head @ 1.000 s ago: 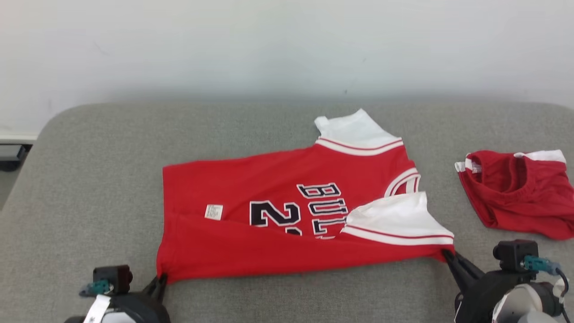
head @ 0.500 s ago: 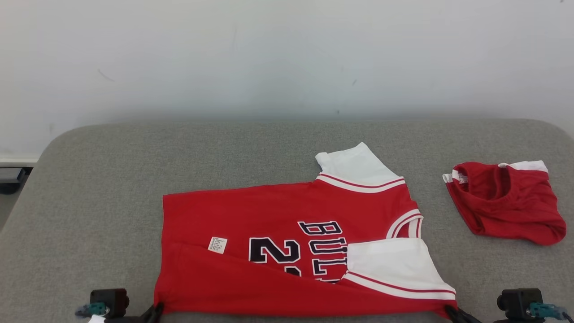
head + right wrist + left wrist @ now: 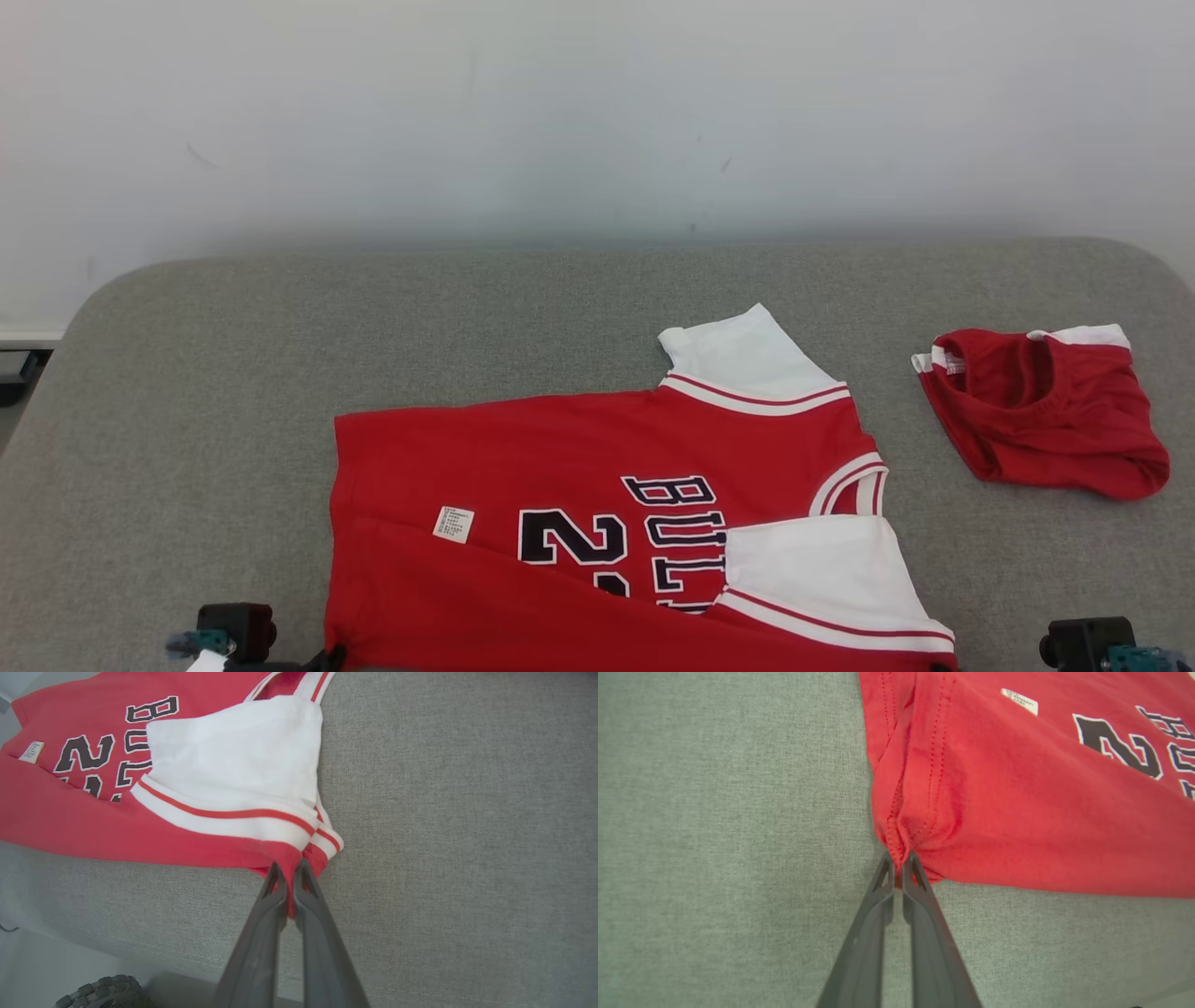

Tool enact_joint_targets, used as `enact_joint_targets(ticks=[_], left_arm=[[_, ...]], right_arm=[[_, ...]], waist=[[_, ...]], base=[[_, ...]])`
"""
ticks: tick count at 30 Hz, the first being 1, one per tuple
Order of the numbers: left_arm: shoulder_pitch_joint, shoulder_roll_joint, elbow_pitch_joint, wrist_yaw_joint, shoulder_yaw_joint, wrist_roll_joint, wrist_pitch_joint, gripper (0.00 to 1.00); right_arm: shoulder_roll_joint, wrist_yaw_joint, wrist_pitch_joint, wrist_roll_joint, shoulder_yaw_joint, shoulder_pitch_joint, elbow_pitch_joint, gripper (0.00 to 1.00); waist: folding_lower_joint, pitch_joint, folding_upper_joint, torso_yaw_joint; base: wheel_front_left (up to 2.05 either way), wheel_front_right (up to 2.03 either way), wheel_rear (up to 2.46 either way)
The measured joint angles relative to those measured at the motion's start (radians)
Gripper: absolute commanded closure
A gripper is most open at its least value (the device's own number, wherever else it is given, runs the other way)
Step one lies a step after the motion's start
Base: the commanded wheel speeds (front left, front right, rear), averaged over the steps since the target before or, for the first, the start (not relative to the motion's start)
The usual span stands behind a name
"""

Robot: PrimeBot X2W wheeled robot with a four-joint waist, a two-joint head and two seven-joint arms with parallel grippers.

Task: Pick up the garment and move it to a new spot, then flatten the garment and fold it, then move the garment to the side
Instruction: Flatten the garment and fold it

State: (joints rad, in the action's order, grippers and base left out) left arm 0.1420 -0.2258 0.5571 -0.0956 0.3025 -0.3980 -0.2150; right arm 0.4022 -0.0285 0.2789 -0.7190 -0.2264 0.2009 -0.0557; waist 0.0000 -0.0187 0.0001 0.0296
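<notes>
L gripper (image 3: 899, 858), R gripper (image 3: 287, 868) clamp jersey (image 3: 560, 448) — neck (image 3: 854, 485) rightward.

The head camera looks forward and down from the near side of the red jersey (image 3: 523, 448), far enough back to take in the grey fabric tabletop (image 3: 233, 373) and the white wall (image 3: 597, 112) beyond. The left wrist camera sits close at the jersey's hem corner and looks along the left claw (image 3: 899, 861). The right wrist camera sits equally close at its sleeve corner, along the right claw (image 3: 289, 868). All three views share the jersey's black lettering (image 3: 681, 532). The head view seems to crop the jersey's near edge.
</notes>
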Motion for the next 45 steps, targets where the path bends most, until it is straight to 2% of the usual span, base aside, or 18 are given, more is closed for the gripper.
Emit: enact_joint_targets(ticks=[2, 3, 4, 5, 13, 17, 22, 27, 28, 30, 35, 45], left_arm=[[-0.003, 0.003, -0.012, 0.008, 0.0, 0.0, -0.006, 1.0], [-0.007, 0.003, -0.02, 0.009, -0.001, 0.0, -0.006, 0.87], [-0.011, 0.003, -0.025, 0.013, -0.003, -0.001, -0.006, 0.51], [-0.012, 0.002, -0.029, 0.016, -0.006, -0.005, -0.009, 0.0], [-0.013, -0.003, -0.142, 0.016, -0.033, -0.025, -0.013, 0.0], [-0.012, -0.003, -0.212, 0.017, -0.044, -0.027, 0.01, 0.0], [-0.005, -0.001, -0.298, 0.085, -0.094, -0.006, 0.104, 0.0], [0.003, 0.007, -0.367, 0.134, -0.101, 0.027, 0.179, 0.0], [0.002, 0.009, -0.389, 0.157, -0.099, 0.06, 0.203, 0.0], [0.001, 0.009, -0.403, 0.176, -0.099, 0.083, 0.218, 0.0], [-0.022, 0.013, -0.417, 0.191, -0.116, 0.092, 0.26, 0.0], [-0.084, 0.06, -0.467, 0.207, -0.124, 0.13, 0.303, 0.0]], right_arm=[[0.005, -0.008, 0.007, 0.0, 0.003, 0.0, 0.011, 1.0], [0.007, -0.008, 0.012, 0.0, 0.004, 0.0, 0.02, 0.7], [0.008, -0.01, 0.012, 0.0, 0.008, 0.0, 0.029, 0.61], [0.008, -0.016, 0.012, -0.002, 0.012, -0.001, 0.037, 0.02], [0.01, -0.005, 0.02, -0.102, 0.085, -0.003, 0.143, 0.0], [0.012, -0.001, 0.001, -0.11, 0.104, -0.013, 0.196, 0.0], [-0.009, -0.027, -0.07, -0.047, 0.124, -0.099, 0.225, 0.0], [-0.044, -0.052, -0.15, 0.026, 0.124, -0.115, 0.227, 0.0], [-0.056, -0.061, -0.181, 0.056, 0.128, -0.13, 0.224, 0.0], [-0.069, -0.064, -0.209, 0.072, 0.13, -0.14, 0.224, 0.0], [-0.081, -0.077, -0.266, 0.127, 0.129, -0.147, 0.202, 0.0], [-0.103, -0.087, -0.325, 0.195, 0.129, -0.146, 0.146, 0.0]], waist=[[0.0, 0.003, 0.0, 0.001], [0.0, 0.005, 0.0, 0.001], [0.0, 0.006, 0.0, 0.002], [0.0, 0.007, 0.0, 0.003], [0.0, 0.009, 0.0, 0.008], [0.0, 0.009, 0.0, 0.01], [0.0, 0.014, 0.0, 0.007], [0.0, 0.023, 0.0, 0.005], [0.0001, 0.027, 0.0, 0.004], [0.0001, 0.03, 0.0, 0.004], [0.0001, 0.037, 0.0, 0.003], [0.0, 0.044, 0.0, -0.005]], base=[[0.0, 0.0, 0.0], [0.0, 0.0, 0.0], [0.0, 0.0, 0.0], [0.0, 0.0, 0.0], [0.0, 0.0, 0.0], [0.0, 0.0, 0.0], [0.0, 0.0, 0.0], [0.0, 0.0, 0.0], [0.0, 0.0, 0.0], [0.0, 0.0, 0.0], [0.0, 0.0, 0.0], [0.0, 0.0, 0.0]])
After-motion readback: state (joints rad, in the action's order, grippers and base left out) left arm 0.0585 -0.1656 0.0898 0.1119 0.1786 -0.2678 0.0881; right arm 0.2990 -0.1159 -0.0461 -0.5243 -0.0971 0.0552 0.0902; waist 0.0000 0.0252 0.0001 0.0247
